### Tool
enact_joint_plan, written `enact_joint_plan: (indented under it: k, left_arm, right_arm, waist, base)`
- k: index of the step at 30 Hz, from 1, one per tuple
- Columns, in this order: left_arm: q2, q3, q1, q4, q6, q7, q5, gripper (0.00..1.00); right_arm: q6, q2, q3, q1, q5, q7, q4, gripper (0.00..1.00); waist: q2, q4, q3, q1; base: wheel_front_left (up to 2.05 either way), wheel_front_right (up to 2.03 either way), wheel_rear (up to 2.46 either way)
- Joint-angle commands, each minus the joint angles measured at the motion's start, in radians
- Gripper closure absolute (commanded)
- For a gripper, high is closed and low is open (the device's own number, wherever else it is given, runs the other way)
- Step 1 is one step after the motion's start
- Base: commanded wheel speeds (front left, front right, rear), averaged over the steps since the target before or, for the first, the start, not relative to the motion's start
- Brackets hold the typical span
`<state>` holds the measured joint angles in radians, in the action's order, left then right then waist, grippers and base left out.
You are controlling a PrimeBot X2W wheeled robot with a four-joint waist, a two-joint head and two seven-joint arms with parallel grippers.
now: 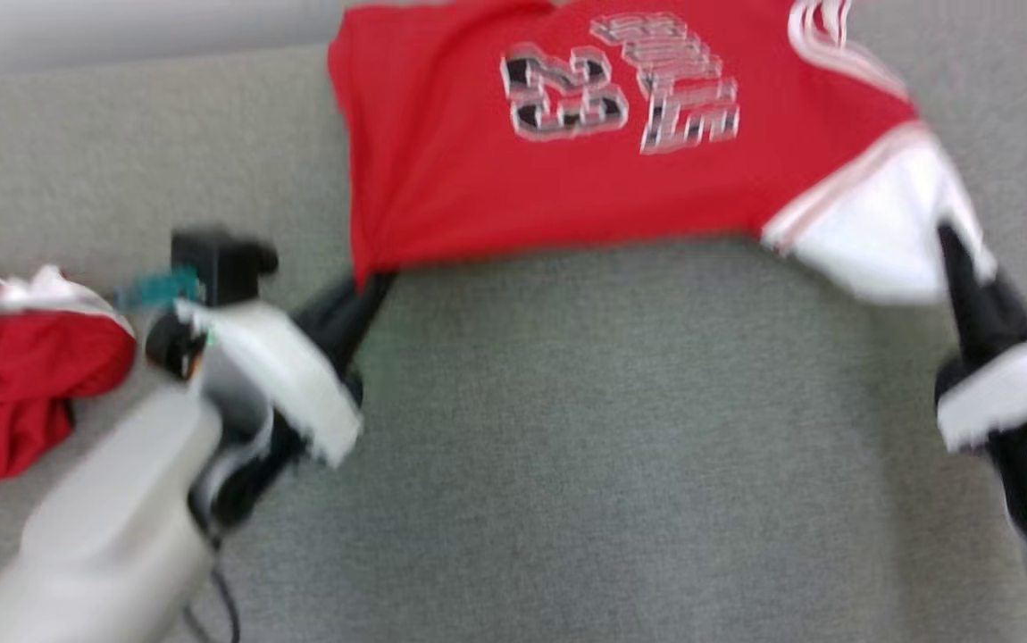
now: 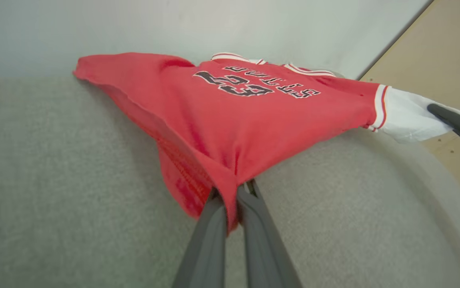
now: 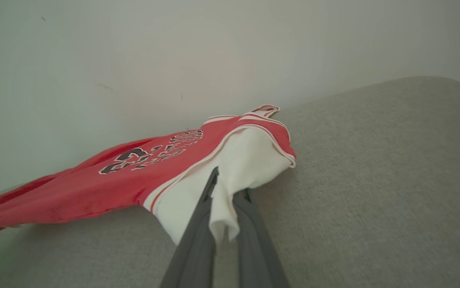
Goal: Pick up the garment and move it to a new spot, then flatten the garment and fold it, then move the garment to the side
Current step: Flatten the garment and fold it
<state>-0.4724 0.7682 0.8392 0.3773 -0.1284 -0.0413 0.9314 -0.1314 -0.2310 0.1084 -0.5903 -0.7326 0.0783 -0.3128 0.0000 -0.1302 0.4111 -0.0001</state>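
**Head view: garment (image 1: 585, 179) pinned at two corners**

I see the garment, a red jersey with a printed number, block lettering and a white sleeve, spread across the far half of the grey padded surface (image 1: 567, 429). Its far edge lies close to the pale wall (image 3: 134, 60).

Left gripper (image 1: 377, 281): closed tight on the red hem corner. In the left wrist view the cloth is pinched between the two dark fingers and folds down over them.

Right gripper (image 1: 949, 239): closed tight on the white sleeve. In the right wrist view the white fabric droops between and over its fingers.

The near edge of the garment runs almost straight from one grip to the other. Both gripped corners sit raised off the surface.

The head frame is blurred, so I cannot read the lettering.

A second red-and-white cloth (image 1: 4, 375) lies crumpled at the left edge of the surface. It is well apart from the garment and just beside my left forearm.
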Motion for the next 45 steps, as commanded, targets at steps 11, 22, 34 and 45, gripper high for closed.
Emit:
enact_joint_plan:
  k: [11,22,34,45]
  left_arm:
    - [-0.175,0.105,-0.532,-0.417,0.196,0.056,0.071,1.0]
    - [-0.257,0.145,-0.665,-0.629,0.279,0.169,0.158,1.0]
    - [-0.247,-0.013,-0.403,-0.655,0.335,0.46,0.456,1.0]
    - [-0.199,-0.035,-0.238,-0.547,0.387,0.551,0.474,1.0]
  right_arm:
    - [0.001,-0.161,0.017,0.567,0.081,0.209,0.266,1.0]
    - [0.001,-0.21,-0.102,0.839,0.073,0.404,0.528,1.0]
    - [0.001,-0.266,-0.092,0.472,0.045,0.684,0.535,1.0]
    - [0.001,-0.235,-0.02,0.187,0.141,0.648,0.372,1.0]
  waist:
    - [0.0,-0.008,-0.218,0.0001]
    - [0.0,0.035,-0.201,0.0001]
    - [0.0,0.064,-0.108,0.0001]
    - [0.0,0.068,-0.03,0.0001]
  base:
    - [0.0,0.0,0.0]
    - [0.0,0.0,0.0]
    - [0.0,0.0,0.0]
    - [0.0,0.0,0.0]
